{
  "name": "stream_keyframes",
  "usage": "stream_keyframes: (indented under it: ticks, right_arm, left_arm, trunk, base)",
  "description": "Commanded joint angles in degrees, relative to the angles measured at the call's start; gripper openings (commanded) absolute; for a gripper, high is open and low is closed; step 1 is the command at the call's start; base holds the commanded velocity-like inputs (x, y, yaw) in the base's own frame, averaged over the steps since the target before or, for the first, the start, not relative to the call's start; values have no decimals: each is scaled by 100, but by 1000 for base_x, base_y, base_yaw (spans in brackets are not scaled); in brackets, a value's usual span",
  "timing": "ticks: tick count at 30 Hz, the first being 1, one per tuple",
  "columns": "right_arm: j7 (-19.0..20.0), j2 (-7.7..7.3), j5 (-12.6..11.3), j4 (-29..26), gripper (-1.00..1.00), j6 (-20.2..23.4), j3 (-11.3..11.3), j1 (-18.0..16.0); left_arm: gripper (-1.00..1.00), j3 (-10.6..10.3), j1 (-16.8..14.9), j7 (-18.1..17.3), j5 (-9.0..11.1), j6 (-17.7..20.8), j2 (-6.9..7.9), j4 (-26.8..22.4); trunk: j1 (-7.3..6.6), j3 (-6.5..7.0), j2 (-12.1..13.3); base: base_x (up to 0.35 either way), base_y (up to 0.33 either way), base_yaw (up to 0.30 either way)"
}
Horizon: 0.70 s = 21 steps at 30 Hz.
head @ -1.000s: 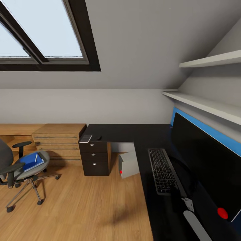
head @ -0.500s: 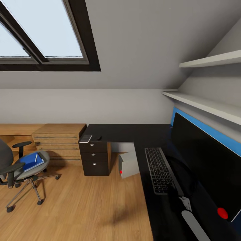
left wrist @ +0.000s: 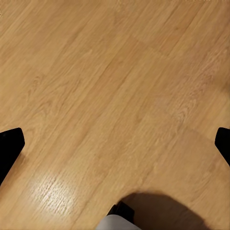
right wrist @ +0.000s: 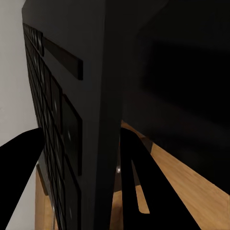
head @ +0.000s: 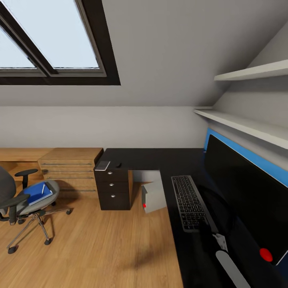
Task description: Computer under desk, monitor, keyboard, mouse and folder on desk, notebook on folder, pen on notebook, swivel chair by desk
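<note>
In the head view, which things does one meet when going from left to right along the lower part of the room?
Swivel chair with the blue folder on its seat → wooden dresser → dark drawer unit → grey computer → keyboard → monitor.

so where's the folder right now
In the head view the blue folder lies on the seat of the swivel chair at the far left, on the wood floor left of the wooden drawer unit.

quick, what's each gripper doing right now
Left gripper: open, fingers wide apart over the wood floor, holding nothing.
Right gripper: shut on the keyboard, one finger on either side of its edge.
</note>
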Motion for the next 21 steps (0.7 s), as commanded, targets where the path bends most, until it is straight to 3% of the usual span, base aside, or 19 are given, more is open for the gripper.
stream_keyframes:
  ticks: [1, 15, 21]
  right_arm:
    - [-52, -8, -53, -7, -100, -52, 25, -2]
    - [-344, -25, -54, 17, -100, -49, 15, -2]
    - [-352, -31, -55, 20, -100, -49, 15, -9]
  left_arm:
    - [100, -46, -1, 33, 29, -13, 2, -6]
    - [100, -17, -1, 35, 55, -10, 7, -50]
    - [100, -15, -2, 36, 63, -6, 5, -50]
  trunk:
    - [2, -2, -4]
    - [2, -2, -4]
    - [134, -110, -245]
  base:
    - [0, 0, 0]
    - [0, 0, 0]
    - [0, 0, 0]
